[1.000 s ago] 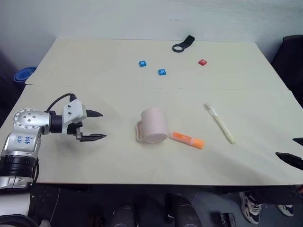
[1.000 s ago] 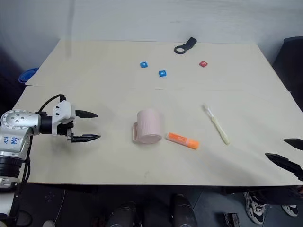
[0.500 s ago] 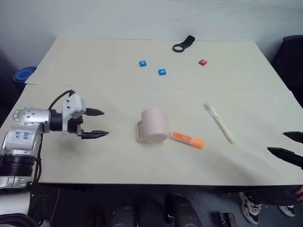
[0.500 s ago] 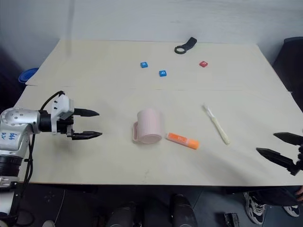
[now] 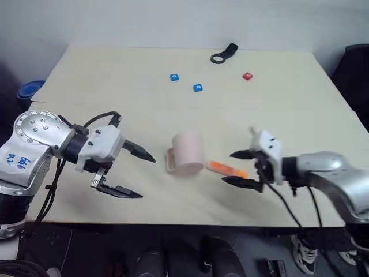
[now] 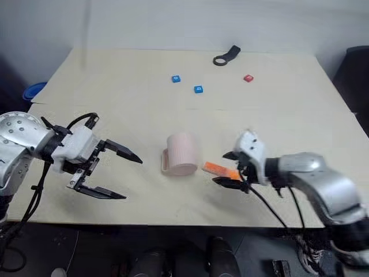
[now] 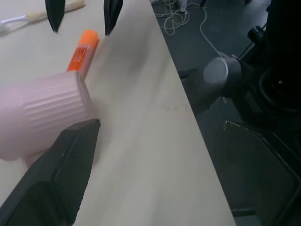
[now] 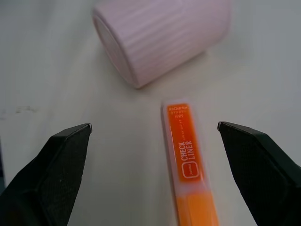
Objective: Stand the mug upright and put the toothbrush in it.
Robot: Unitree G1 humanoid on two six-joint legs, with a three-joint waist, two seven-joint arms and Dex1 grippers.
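Observation:
The pink ribbed mug (image 5: 187, 152) lies on its side mid-table, with its handle toward my left arm. My left gripper (image 5: 146, 178) hovers open a short way left of the mug, pointing at it. My right gripper (image 5: 228, 167) is open just right of the mug, its fingers either side of a short orange tube (image 8: 186, 160) that points at the mug (image 8: 164, 33). The cream toothbrush (image 7: 35, 15) lies on the table beyond the right gripper's fingers in the left wrist view. From the head camera my right wrist covers it.
On the pale table (image 5: 115, 104), two blue blocks (image 5: 174, 77) (image 5: 198, 88), a red block (image 5: 247, 76) and a black ring tool (image 5: 223, 54) lie at the far side. A blue object (image 5: 29, 89) sits beyond the left edge. The table's near edge runs just below both grippers.
My right gripper has swung in from the table's right edge to straddle the orange tube by the mug. My left gripper has lifted, turned and come nearer the mug. Both stay open.

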